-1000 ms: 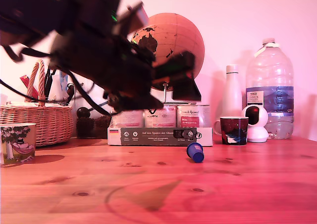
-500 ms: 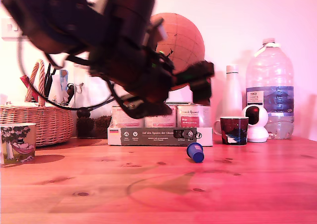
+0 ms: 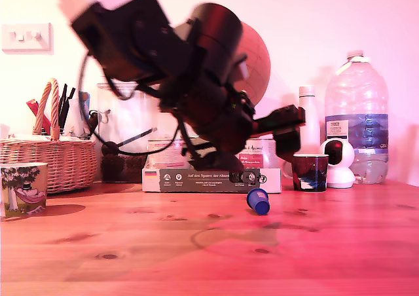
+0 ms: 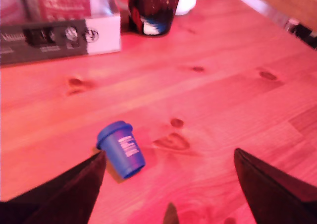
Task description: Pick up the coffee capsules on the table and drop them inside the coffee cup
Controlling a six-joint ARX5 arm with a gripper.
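My pincer point(image 4: 168, 184) hangs above the wooden desk point(image 3: 340, 243) with its two dark fingers point(image 4: 74, 189) spread wide and nothing between them. The blue coffee capsule point(image 4: 121, 148) lies on its side on the desk, white lettering on its wall, well below my fingers and not touched by them. I take that capsule as my landmark.

In the exterior view the capsule point(image 3: 258, 201) lies a little in front of the long flat carton point(image 3: 209, 179), which carries a row of tins. The dark glossy mug point(image 3: 309, 172) stands behind the capsule toward the exterior view's right, beside a small white camera point(image 3: 339, 164), a white bottle point(image 3: 306, 122) and a large clear water bottle point(image 3: 357, 116). A globe point(image 3: 252, 60) rises behind my arm, above the carton.

The coffee cup point(image 3: 23, 188), pale with a dark tree and a pink reclining figure, stands well apart from the capsule at the exterior view's far left, in front of a wicker basket point(image 3: 49, 158). I see only this one capsule on the desk.
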